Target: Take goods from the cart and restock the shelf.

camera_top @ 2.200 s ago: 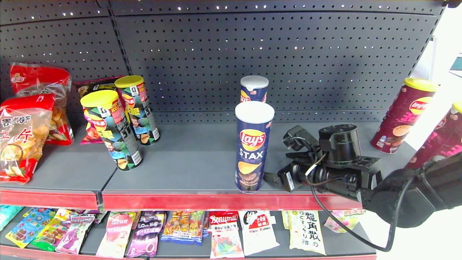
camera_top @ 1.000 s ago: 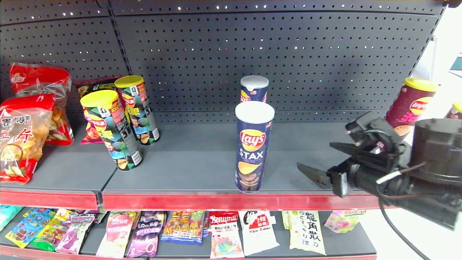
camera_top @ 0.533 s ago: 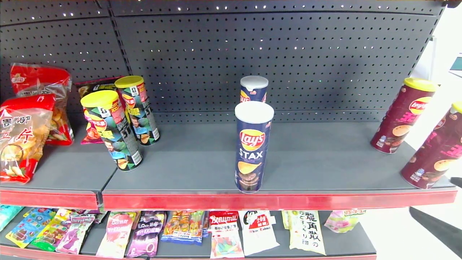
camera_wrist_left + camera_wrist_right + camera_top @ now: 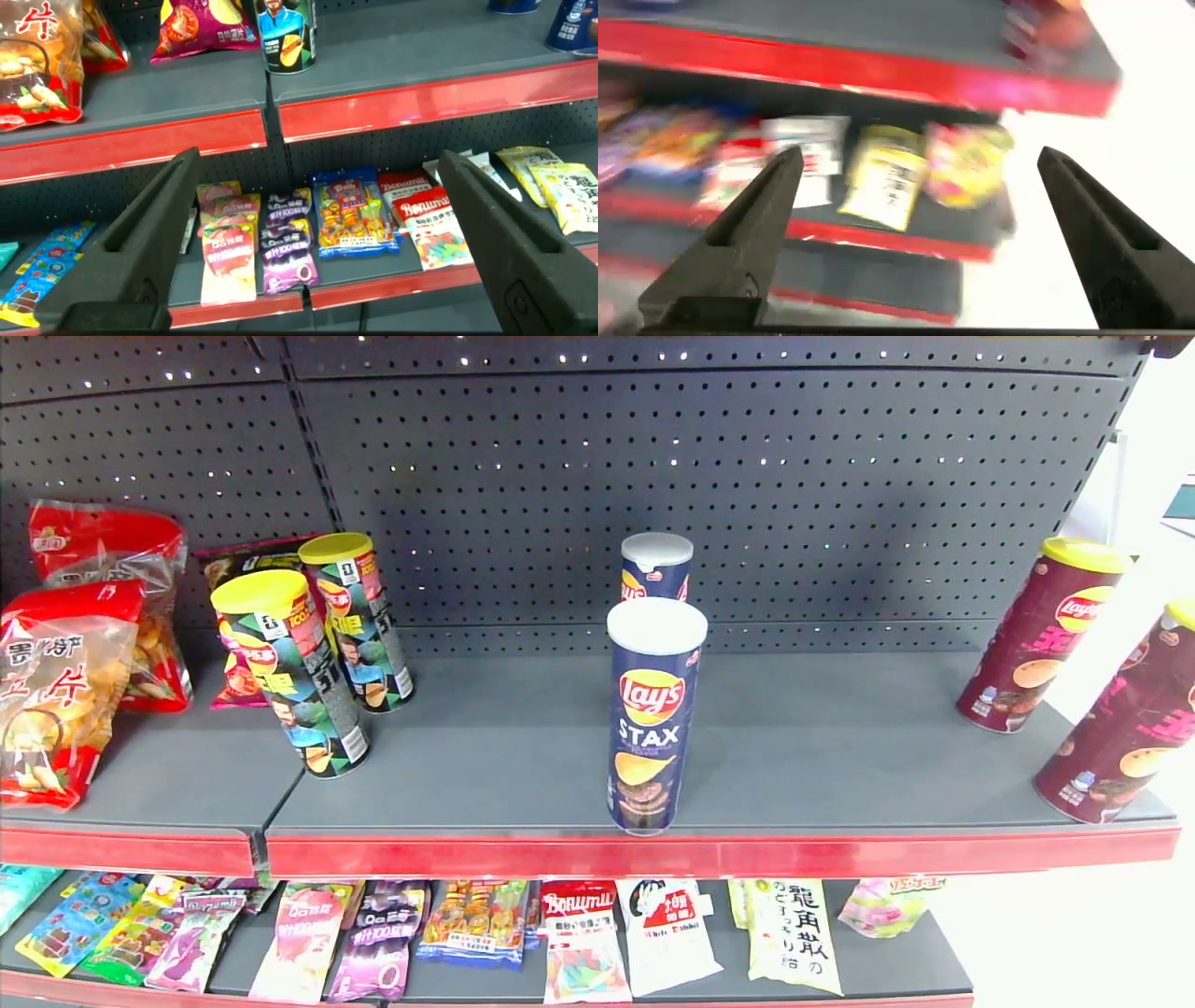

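The front blue can [image 4: 655,719] stands upright at the very front of the shelf [image 4: 504,756]. Its base is just behind the red lip [image 4: 747,855], and the rear blue can [image 4: 656,567] sits in line behind it near the back panel. Tall, narrow and this close to the edge, the front can is probably the easiest thing here to lose. A brush from an arm bringing the next item up from the cart could tip it forward over the lip. A new can set down too near it could do the same, so the bare stretches of shelf on either side look safer.

The corner maroon can [image 4: 1125,728] is the second worry. It stands at the shelf's right front corner, with the second maroon can [image 4: 1041,635] farther back. The right arm would likely come in from this side, and a wide swing could sweep the corner can off the end.

Both claws are spread wide with nothing between their fingers. The left claw [image 4: 318,154] faces the lower shelf [image 4: 392,287] and its sachets [image 4: 350,210], below the red lip. The right claw [image 4: 920,149] faces that lower shelf's right end. Rising from there, either could catch the lip's underside or drag a sachet out.
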### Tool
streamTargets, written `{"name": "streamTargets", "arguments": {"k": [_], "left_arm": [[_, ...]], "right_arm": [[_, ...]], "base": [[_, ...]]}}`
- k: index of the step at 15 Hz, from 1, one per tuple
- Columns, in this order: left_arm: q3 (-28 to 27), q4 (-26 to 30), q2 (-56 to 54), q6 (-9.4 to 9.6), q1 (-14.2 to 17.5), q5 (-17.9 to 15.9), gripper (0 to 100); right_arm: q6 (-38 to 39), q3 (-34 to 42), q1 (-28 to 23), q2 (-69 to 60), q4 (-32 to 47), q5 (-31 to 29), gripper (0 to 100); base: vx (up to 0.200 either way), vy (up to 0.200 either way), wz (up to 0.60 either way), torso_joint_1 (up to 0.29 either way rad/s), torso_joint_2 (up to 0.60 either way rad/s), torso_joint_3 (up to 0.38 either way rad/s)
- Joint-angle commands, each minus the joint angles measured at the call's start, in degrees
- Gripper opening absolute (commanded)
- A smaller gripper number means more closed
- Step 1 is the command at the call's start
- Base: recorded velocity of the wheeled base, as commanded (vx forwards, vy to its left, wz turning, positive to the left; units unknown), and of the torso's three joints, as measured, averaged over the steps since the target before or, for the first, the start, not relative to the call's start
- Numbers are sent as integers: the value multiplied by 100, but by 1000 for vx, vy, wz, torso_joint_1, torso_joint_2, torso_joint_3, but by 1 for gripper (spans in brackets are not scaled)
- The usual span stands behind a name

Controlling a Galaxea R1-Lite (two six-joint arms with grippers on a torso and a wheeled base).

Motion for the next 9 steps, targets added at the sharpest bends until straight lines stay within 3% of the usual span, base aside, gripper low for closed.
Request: {"name": "streamTargets", "arguments": {"k": [1,3,5,7,9], "left_arm": [[4,6,7,0,1,-4,100],[4,-3,7,0,1,5,100],[4,-3,7,-9,1,-13,100],[4,-3,7,-27,1,-30,100],[4,-3,7,-27,1,-48,100]], "right_arm": [[102,246,79,-335,-91,-80,100],[49,290,70,-335,-187,-89,100],[-127,272,-96,-80,-205,-863,100],[-197,246,-132,-19,-196,-2111,100],[-197,140,-140,535,-222,-2234,100]], "base": [[0,0,0,0,0,0],[0,0,0,0,0,0],[0,0,0,0,0,0],[0,0,0,0,0,0],[0,0,0,0,0,0]]}}
